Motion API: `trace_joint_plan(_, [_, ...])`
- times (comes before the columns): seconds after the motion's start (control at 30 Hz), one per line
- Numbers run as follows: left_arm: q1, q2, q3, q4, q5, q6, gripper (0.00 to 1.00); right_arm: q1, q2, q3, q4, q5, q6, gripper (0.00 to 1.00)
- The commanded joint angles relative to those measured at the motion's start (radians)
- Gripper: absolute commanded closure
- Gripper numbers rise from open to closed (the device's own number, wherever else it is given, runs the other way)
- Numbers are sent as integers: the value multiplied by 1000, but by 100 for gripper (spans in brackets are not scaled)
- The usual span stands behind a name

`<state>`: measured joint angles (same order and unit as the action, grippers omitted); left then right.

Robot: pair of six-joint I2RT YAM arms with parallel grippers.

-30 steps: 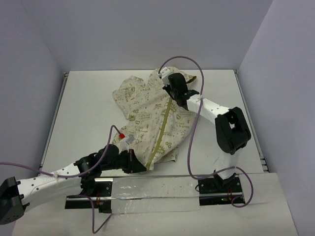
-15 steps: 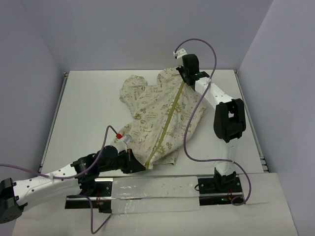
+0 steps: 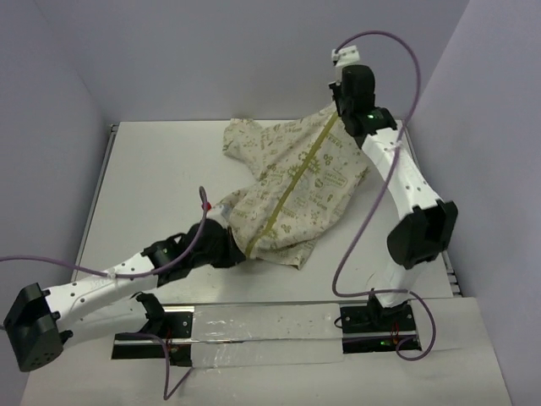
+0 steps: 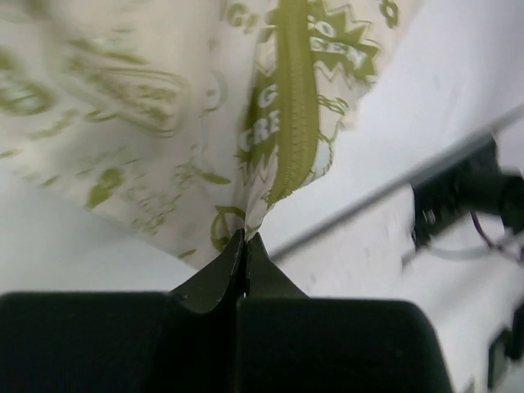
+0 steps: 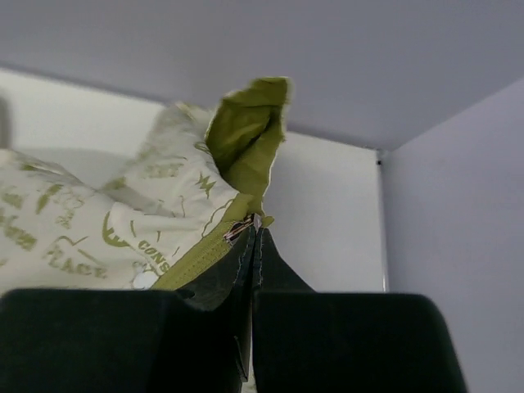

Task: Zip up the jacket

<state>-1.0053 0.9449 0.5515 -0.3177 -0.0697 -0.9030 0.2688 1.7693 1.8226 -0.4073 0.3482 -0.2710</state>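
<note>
The jacket (image 3: 296, 178) hangs stretched between the 2 arms, its lower hem near the front left of the table (image 3: 161, 169) and its collar end lifted toward the far right corner. The left gripper (image 3: 226, 245) is clenched on the jacket's bottom edge right at the foot of the zipper (image 3: 292, 182); its wrist camera shows the fingers pressed together with cloth between them. The right gripper (image 3: 342, 114) is clamped at the top end of the zipper, on what looks like the small metal zipper pull (image 5: 239, 231), with the green collar lining (image 5: 250, 123) folded up just above it. The zipper reads as 1 closed line along nearly all its length, so I judge the job close to done.

Risks from here:
- The pull is tiny, so a sideways tug could slide it out of the right fingers.
- If the left grip slips off the hem, the cloth goes slack and the slider may bind.
- The loose collar lining sits close to the slider (a likely snag).

Count: 1 jacket, 1 zipper, 2 grippers, 2 purple cables (image 3: 372, 211).
</note>
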Motion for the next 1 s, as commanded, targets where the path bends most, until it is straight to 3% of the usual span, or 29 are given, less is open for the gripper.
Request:
trace_joint_plan(0.0, [250, 73, 238, -66, -93, 194, 100, -19, -263, -31, 56, 121, 93, 100])
trace_joint_plan(0.13, [457, 157, 478, -84, -122, 340, 100, -20, -410, -199, 64, 150, 165, 100])
trace_joint_plan(0.3, [533, 289, 710, -125, -174, 448, 100, -19, -586, -531, 146, 131, 278, 100])
trace_joint_plan(0.33, [536, 312, 746, -137, -174, 457, 100, -19, -624, -579, 154, 109, 327, 93])
trace_joint_plan(0.4, [544, 328, 776, -154, -162, 461, 89, -19, -686, -699, 160, 64, 393, 39])
trace_joint_plan(0.43, [549, 330, 780, -159, -156, 458, 83, -19, -715, -735, 159, 42, 418, 24])
trace_joint_plan(0.47, [552, 325, 776, -164, -165, 451, 67, -19, -739, -757, 153, 26, 435, 17])
trace_joint_plan(0.5, [554, 317, 769, -175, -189, 434, 27, -19, -766, -778, 137, 11, 451, 0])
trace_joint_plan(0.57, [556, 302, 765, -190, -214, 429, 14, -19, -797, -784, 100, 11, 469, 0])
trace_joint_plan(0.7, [556, 230, 806, -253, -245, 453, 5, -19, -804, -726, -33, 56, 527, 0])
trace_joint_plan(0.87, [556, 132, 821, -270, -288, 485, 5, -20, -795, -706, -100, 47, 572, 0])
trace_joint_plan(0.97, [556, 72, 808, -261, -243, 487, 5, -20, -778, -709, -110, 3, 578, 0])
